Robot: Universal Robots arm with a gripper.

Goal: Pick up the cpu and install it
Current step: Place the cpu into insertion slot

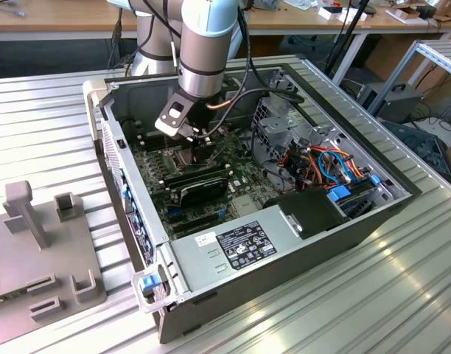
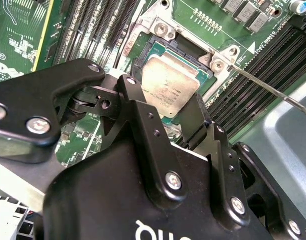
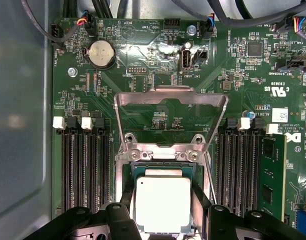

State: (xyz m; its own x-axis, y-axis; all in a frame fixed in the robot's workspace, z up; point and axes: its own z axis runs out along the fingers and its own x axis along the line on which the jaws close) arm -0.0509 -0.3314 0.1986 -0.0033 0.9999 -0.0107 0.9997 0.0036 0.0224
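The gripper (image 3: 164, 199) pinches the cpu (image 3: 163, 207) by two opposite edges, flat in or just over the open socket (image 3: 158, 155); which cannot be told. The chip looks light, stiff and smooth-topped, its underside probably fragile, so an edge grip suits.

Silver-grey arm (image 1: 203, 70) that was, capped in pale blue at the joint, black cables (image 1: 249, 51) looping down its side. And the pincer (image 2: 170, 107): matt black, blocky links, silver screws (image 2: 173, 181) everywhere, white lettering across its body.
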